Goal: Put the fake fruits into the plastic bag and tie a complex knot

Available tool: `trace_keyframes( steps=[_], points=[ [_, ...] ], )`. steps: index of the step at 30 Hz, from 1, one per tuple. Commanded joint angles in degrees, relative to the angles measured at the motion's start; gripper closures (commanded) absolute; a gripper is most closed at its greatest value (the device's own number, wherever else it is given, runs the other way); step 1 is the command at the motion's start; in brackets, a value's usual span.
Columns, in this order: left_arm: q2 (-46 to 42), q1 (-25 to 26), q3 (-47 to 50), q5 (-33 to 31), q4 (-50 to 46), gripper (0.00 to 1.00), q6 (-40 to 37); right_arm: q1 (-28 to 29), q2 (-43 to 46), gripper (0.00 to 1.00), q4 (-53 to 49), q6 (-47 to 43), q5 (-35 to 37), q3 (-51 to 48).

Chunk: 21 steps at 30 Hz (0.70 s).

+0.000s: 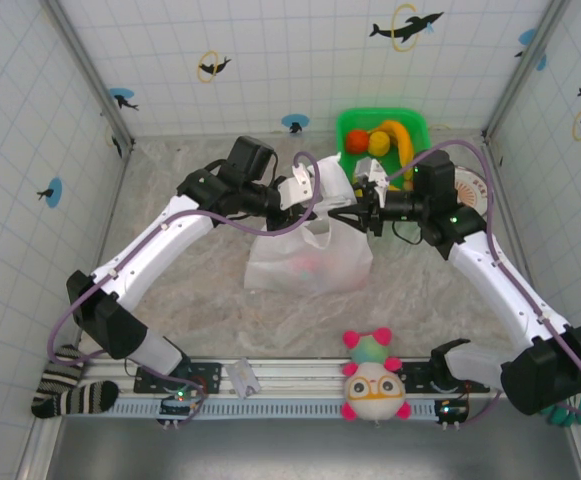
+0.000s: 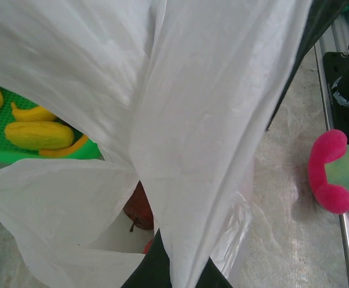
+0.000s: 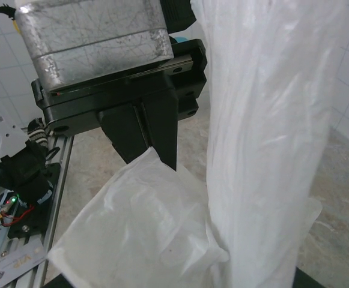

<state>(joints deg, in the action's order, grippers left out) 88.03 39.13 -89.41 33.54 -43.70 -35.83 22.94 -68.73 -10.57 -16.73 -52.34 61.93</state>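
**Bag handles held up**

The plastic bag point(image 1: 308, 262) sits at the middle of the table point(image 1: 210, 310): thin, limp, slippery, best gripped by its bunched straps. The left end effector point(image 1: 305, 185) is clamped on one strap; the right end effector point(image 1: 368, 192) is not gripping yet.

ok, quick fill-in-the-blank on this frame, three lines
1. The bananas lie in the ___ basket.
2. The plush toy wears ___.
3. The left gripper is shut on the ___ plastic bag.
Missing: green; glasses; white.
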Motion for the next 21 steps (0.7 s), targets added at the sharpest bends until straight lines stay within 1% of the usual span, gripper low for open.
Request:
trace_keyframes(
  steps=[1, 11, 15, 18, 21],
  points=[
    [0.0, 0.4, -1.7, -1.1, -1.2, 1.0, -0.2, 0.5, 0.1, 0.59, 2.0, 0.2, -0.5, 2.4],
    [-2.4, 0.4, -0.7, -1.9, 1.3, 1.0, 0.2, 0.7, 0.0, 0.61, 1.7, 0.2, 0.3, 2.6],
    [-3.1, 0.4, -0.3, -2.5, 2.1, 1.0, 0.3, 0.7, 0.0, 0.63, 1.5, 0.0, 0.5, 2.7],
    [-3.4, 0.4, -0.2, -2.8, 2.2, 1.0, 0.3, 0.7, 0.1, 0.66, 1.5, 0.0, 0.4, 2.8],
    [-3.1, 0.4, -0.2, -2.6, 2.2, 1.0, 0.4, 0.7, 0.0, 0.68, 1.6, 0.0, 0.5, 2.7]
  ],
)
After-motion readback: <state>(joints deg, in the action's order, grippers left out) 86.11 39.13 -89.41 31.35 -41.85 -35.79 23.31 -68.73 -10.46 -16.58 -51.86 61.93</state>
